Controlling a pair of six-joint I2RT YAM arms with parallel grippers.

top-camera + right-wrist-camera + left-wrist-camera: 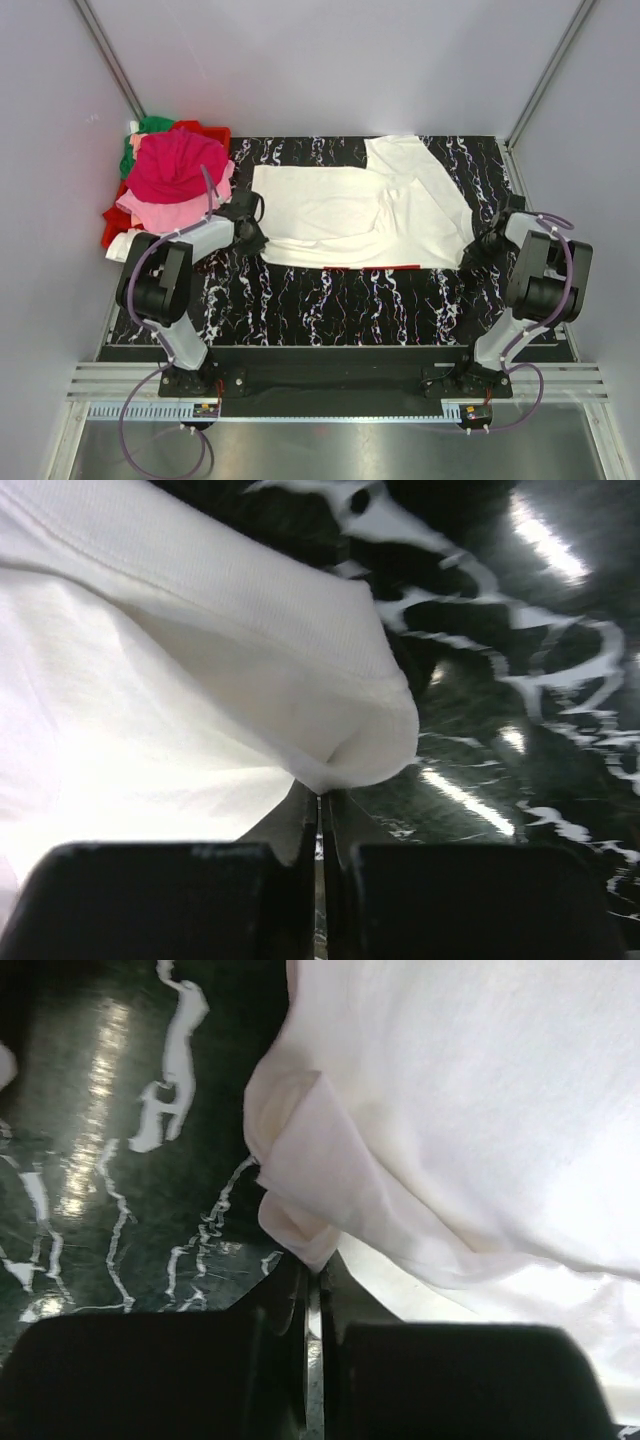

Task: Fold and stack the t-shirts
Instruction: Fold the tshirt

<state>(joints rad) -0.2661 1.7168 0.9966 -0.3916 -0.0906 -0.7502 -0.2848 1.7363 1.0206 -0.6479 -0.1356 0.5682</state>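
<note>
Left claw (312, 1278) & right claw (320, 805) each pinched tight on a near corner of the white t-shirt (350, 205), which lies spread across the marbled table (330, 300). Cloth looks light, soft & floppy, likely to sag betw. grips, so corners/hems are prob. the best hold. Other shirts (175, 170) heaped far left.

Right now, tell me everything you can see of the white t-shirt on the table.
The white t-shirt is soft cloth, lying mostly flat on the black, white-veined table, with a sleeve reaching toward the far right and shallow creases across its middle. A thin red strip shows along its near edge. The left gripper is shut on its near left corner, the right gripper on its near right corner; both corners bunch up at the fingertips.
</note>
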